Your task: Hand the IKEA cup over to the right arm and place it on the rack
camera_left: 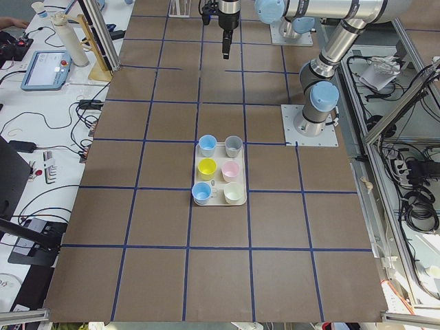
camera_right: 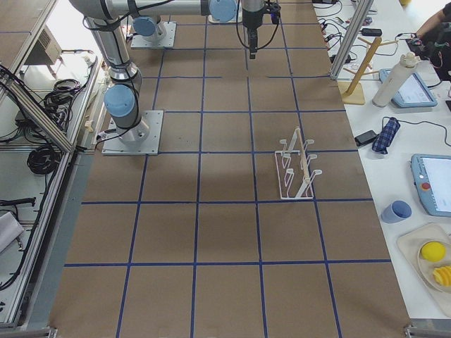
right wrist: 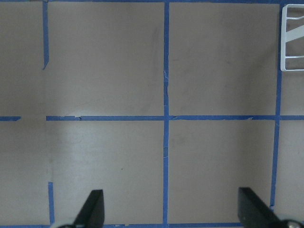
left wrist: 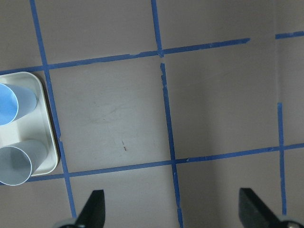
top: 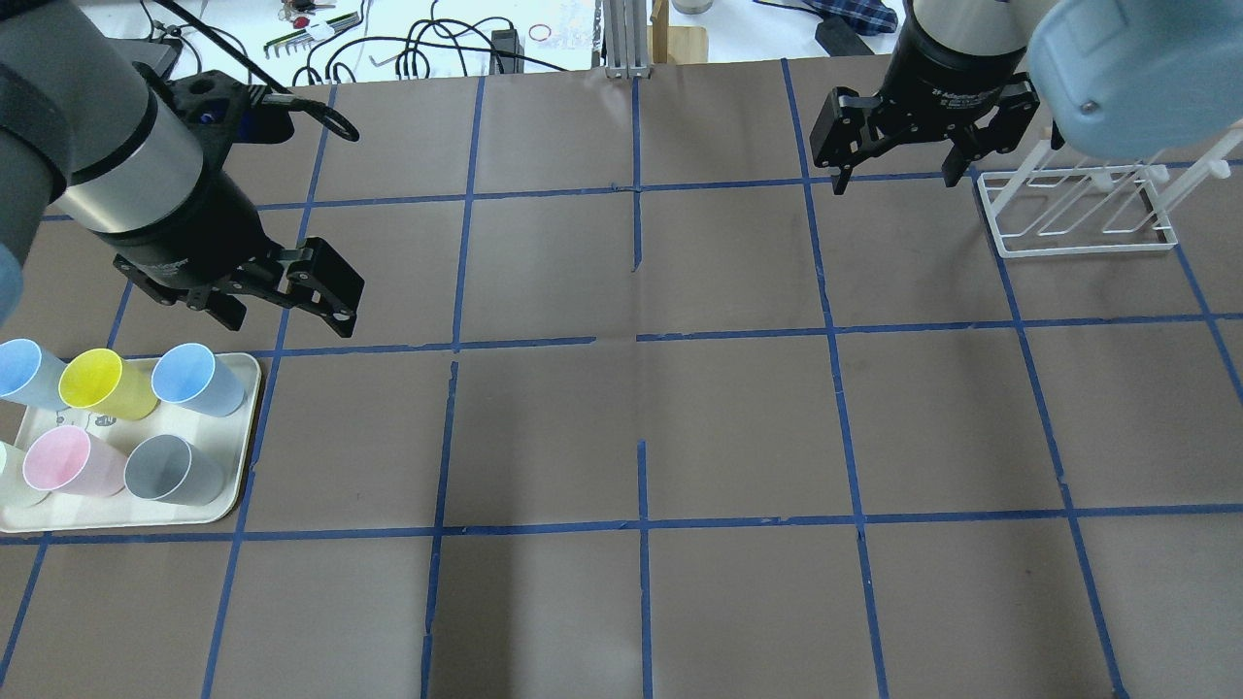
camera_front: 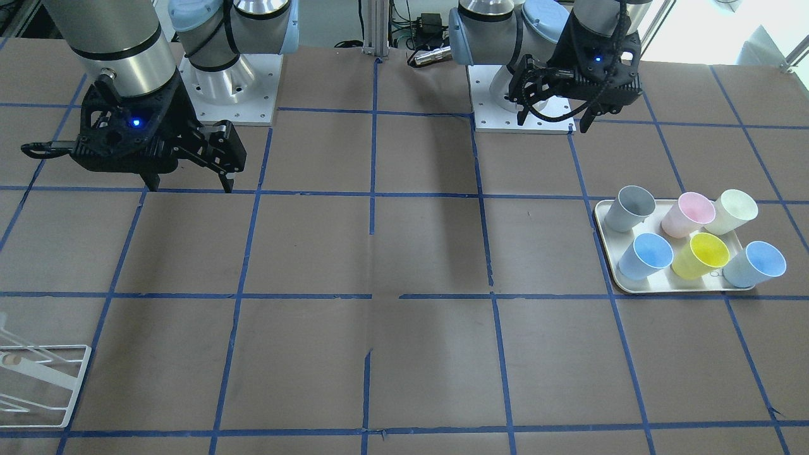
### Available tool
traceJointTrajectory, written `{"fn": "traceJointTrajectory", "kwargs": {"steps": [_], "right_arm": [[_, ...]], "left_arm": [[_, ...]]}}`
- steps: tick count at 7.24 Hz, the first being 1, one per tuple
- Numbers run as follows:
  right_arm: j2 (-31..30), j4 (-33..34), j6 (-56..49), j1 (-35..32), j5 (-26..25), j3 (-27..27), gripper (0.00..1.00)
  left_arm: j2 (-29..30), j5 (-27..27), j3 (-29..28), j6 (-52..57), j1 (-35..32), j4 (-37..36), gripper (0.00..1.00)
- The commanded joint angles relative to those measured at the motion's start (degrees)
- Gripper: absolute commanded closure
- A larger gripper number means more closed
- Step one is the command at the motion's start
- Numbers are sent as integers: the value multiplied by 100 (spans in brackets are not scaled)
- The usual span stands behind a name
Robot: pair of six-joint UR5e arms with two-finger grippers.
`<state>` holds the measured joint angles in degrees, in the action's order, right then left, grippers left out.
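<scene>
Two alike pale-blue IKEA cups (top: 199,379) (top: 24,374) stand in the far row of a beige tray (top: 248,427) at the table's left; they also show in the front view (camera_front: 648,256) (camera_front: 758,264). My left gripper (top: 286,311) is open and empty, high over the table just beyond the tray's inner corner. Its wrist view shows its open gripper (left wrist: 173,213), one blue cup (left wrist: 14,102) and the tray (left wrist: 47,137) at the left edge. My right gripper (top: 898,175) is open and empty, left of the white wire rack (top: 1078,209). The rack's corner shows in the right wrist view (right wrist: 294,42).
The tray also holds a yellow cup (top: 97,383), a pink cup (top: 63,461), a grey cup (top: 175,469) and a cream cup (camera_front: 733,210). The brown table (top: 641,427) bears a blue tape grid. Tools and cables lie beyond the far edge.
</scene>
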<state>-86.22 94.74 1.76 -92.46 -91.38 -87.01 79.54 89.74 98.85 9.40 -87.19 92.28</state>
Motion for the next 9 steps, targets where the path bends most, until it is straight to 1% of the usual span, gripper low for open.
{"fn": "traceJointTrajectory", "kwargs": {"steps": [1, 2, 4, 6, 7, 9], "right_arm": [[0, 1, 0, 0, -3, 0, 0], [0, -8, 0, 0, -3, 0, 0], [0, -8, 0, 0, -3, 0, 0], [0, -8, 0, -9, -3, 0, 0], [0, 1, 0, -9, -3, 0, 0], [0, -8, 0, -9, -3, 0, 0]], "left_arm": [[-69, -9, -15, 0, 0, 18, 0], [-131, 52, -58, 0, 0, 27, 0], [-88, -9, -59, 0, 0, 35, 0], [-131, 61, 46, 35, 0, -8, 0], [-36, 70, 3, 105, 87, -17, 0], [-35, 78, 29, 123, 473, -35, 0]]}}
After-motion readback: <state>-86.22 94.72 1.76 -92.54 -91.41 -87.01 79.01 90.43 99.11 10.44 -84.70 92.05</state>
